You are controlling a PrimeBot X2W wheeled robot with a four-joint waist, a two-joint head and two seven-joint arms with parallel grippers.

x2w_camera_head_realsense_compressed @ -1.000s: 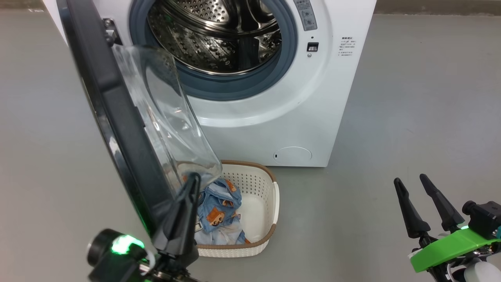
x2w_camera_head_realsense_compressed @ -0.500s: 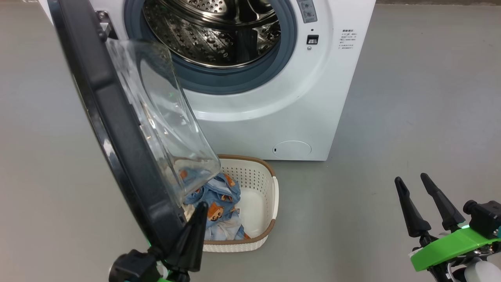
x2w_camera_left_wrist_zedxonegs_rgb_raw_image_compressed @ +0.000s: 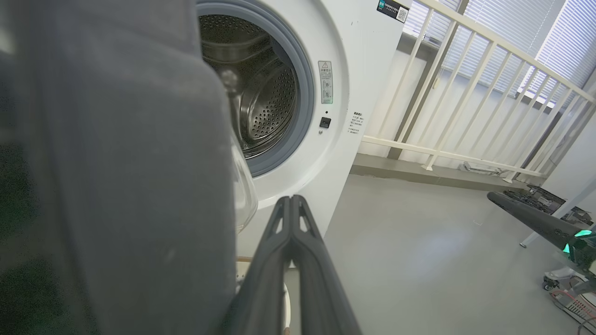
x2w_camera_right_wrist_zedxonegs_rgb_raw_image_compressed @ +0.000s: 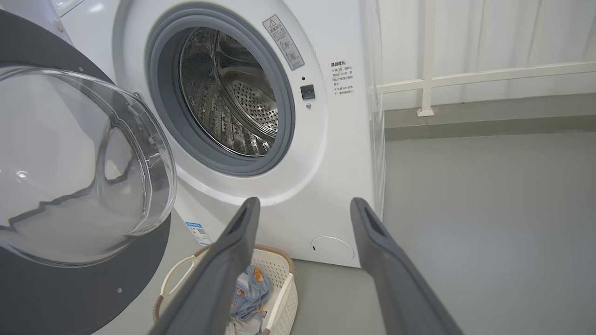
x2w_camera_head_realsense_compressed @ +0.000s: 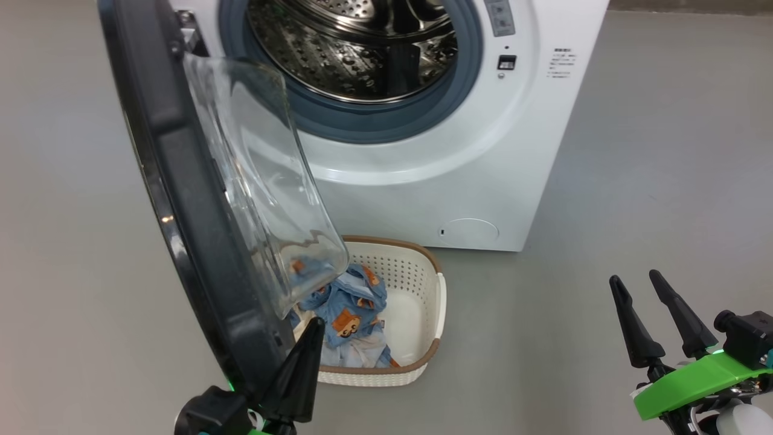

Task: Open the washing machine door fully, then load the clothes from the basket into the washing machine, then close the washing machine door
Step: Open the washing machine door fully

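My left gripper [x2w_camera_head_realsense_compressed: 309, 341], fingers pressed together, sits at seven o'clock by the lower edge of the washing machine door [x2w_camera_head_realsense_compressed: 181, 199]; my right gripper [x2w_camera_head_realsense_compressed: 634, 279] waits spread and empty at four o'clock. The door stands swung out, perhaps not yet fully. The clothes [x2w_camera_head_realsense_compressed: 350, 308] lie in the basket [x2w_camera_head_realsense_compressed: 404, 272] at six o'clock and the drum [x2w_camera_head_realsense_compressed: 362, 54] looks bare, so loading and closing remain.

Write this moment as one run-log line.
door: swung out | drum: empty | clothes: in basket | left claw: shut, by door edge | right claw: open, empty
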